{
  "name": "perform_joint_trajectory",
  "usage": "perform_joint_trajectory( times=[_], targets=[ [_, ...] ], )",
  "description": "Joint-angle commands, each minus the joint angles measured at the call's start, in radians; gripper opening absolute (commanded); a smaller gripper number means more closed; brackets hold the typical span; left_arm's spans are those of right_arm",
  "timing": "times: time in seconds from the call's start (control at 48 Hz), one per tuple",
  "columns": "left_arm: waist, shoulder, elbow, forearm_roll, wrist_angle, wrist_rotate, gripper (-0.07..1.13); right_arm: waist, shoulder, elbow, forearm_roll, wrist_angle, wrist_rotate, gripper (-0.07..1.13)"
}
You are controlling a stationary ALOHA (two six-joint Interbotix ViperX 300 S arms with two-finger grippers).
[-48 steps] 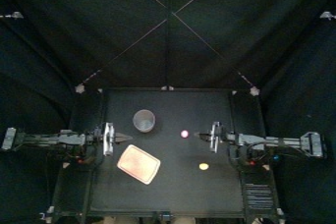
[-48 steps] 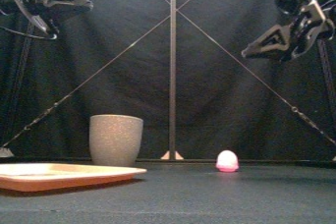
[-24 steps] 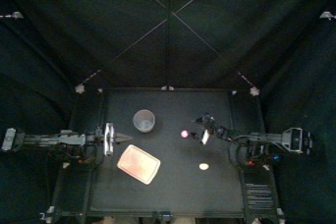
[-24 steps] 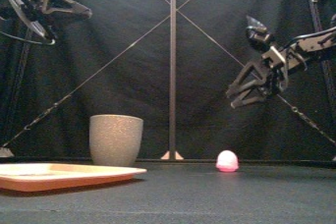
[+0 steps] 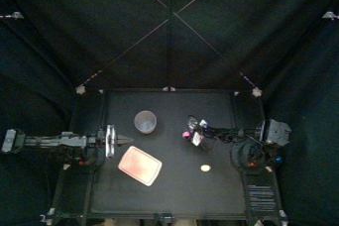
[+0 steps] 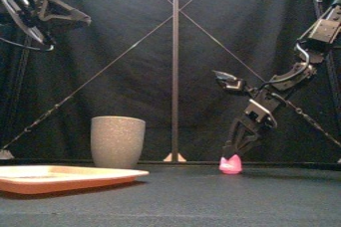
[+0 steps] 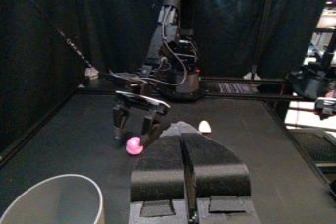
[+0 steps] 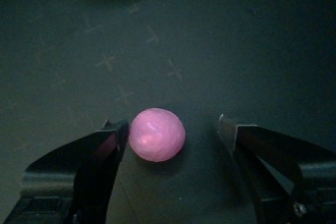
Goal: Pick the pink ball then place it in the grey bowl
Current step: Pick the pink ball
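My right fingers (image 8: pixel 79 159) spread wide, empty, one either side of pink ball (image 6: pixel 230 164). Ball on worktop (image 5: pixel 172 185), right of centre, not yet gripped. My left fingers (image 7: pixel 164 174) closed, empty, parked left. Outstanding, as judged: close, lift, carry left to grey bowl (image 6: pixel 118 140), release.

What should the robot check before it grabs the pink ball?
1. Right claw open: ok.
2. Pink ball centred between its jaws in the wrist view: not ok, close to the left jaw.
3. Claw low enough around the ball to squeeze it: cannot tell.
4. Grey bowl upright, nothing above it: ok.
5. Left claw resting at the left side, away from the ball: ok.
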Motion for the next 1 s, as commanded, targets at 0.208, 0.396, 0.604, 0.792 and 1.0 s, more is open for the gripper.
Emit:
perform_joint_trajectory(
  times=[0.208,0.396,0.604,0.792,1.0],
  targets=[
    [0.008,0.005,-0.003,0.000,-0.006,-0.002,0.05,0.006,0.005,-0.032,-0.002,0.046,0.000,1.05],
    [0.015,0.005,0.000,0.000,-0.006,0.000,0.05,0.012,0.005,-0.041,-0.002,0.049,0.000,1.04],
    [0.021,0.005,0.000,0.000,-0.006,-0.002,0.05,0.031,0.025,-0.063,-0.005,0.051,0.000,1.04],
    [0.021,0.005,0.000,0.000,-0.006,-0.002,0.05,0.032,0.035,-0.064,0.006,0.081,0.002,1.04],
    [0.021,0.005,0.002,0.000,-0.006,0.000,0.05,0.034,0.015,-0.064,0.012,0.098,0.000,1.02]
  ],
)
